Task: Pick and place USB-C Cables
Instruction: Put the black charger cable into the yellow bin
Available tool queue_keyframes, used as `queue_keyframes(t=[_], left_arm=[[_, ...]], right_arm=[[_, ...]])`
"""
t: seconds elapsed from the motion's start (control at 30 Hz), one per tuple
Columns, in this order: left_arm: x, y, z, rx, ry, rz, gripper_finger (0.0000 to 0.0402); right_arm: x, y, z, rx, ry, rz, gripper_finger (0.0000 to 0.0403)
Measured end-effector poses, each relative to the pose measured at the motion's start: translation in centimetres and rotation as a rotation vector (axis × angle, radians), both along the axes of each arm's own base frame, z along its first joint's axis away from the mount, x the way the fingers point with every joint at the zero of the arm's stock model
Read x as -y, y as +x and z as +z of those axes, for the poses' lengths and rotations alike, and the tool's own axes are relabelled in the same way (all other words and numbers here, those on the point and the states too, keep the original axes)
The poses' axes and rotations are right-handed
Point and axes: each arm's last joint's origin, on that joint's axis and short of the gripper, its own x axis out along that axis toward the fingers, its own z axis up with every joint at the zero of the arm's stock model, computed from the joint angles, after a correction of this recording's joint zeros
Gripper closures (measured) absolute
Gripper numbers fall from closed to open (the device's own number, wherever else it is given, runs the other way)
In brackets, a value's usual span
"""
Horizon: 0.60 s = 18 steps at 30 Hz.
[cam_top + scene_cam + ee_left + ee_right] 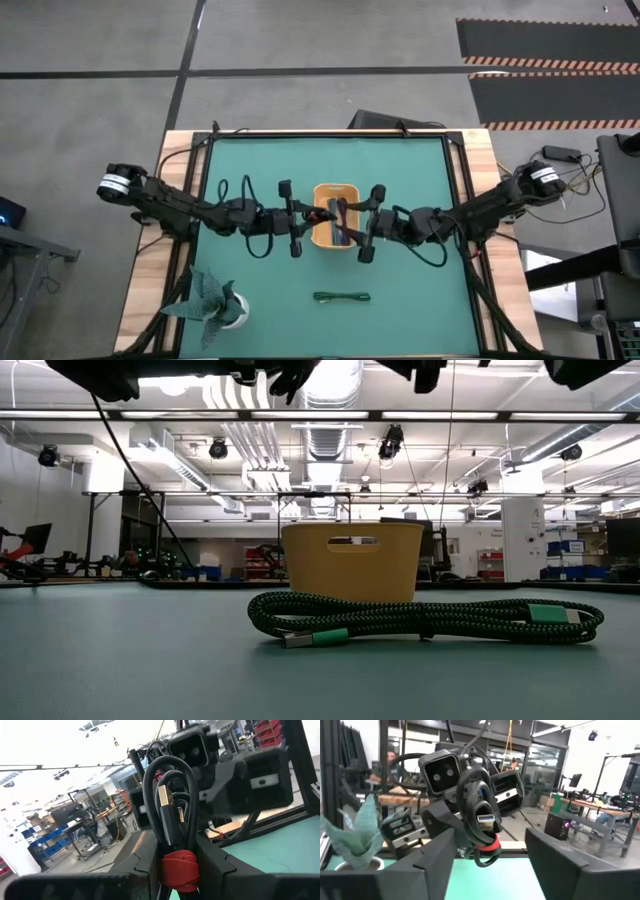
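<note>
Left tool (293,213) pinching red-and-black cable (172,820) tight, hovering by orange tray (322,238) mid-counter. Right tool (368,222) gaping wide, holding nothing. Green cable (341,296) lying nr front edge. Risk: dropping w/ bundle off-centre, snagging rim, spilling outside.

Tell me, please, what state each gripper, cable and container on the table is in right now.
left gripper: jaws shut on the red-and-black cable, above the orange tray.
right gripper: jaws open, facing that cable.
red-and-black cable: bundled, held in the air.
dark green cable: bundled, lying loose on the mat.
orange tray: upright.
teal paper plant: upright.
</note>
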Motion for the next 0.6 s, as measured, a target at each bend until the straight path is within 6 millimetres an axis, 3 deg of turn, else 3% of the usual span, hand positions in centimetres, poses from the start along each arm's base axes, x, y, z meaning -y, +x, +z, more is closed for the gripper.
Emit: queue_keyframes(t=[0.27,0.6], left_arm=[[-0.2,0.0,0.1,0.008,0.011,0.047,0.0327],[-0.4,0.1,-0.1,0.002,0.008,0.063,0.0327]], right_arm=[[0.2,2.2,-0.7,0.121,-0.006,-0.011,0.0128],[-0.7,6.2,0.4,0.136,-0.114,-0.055,0.0158]])
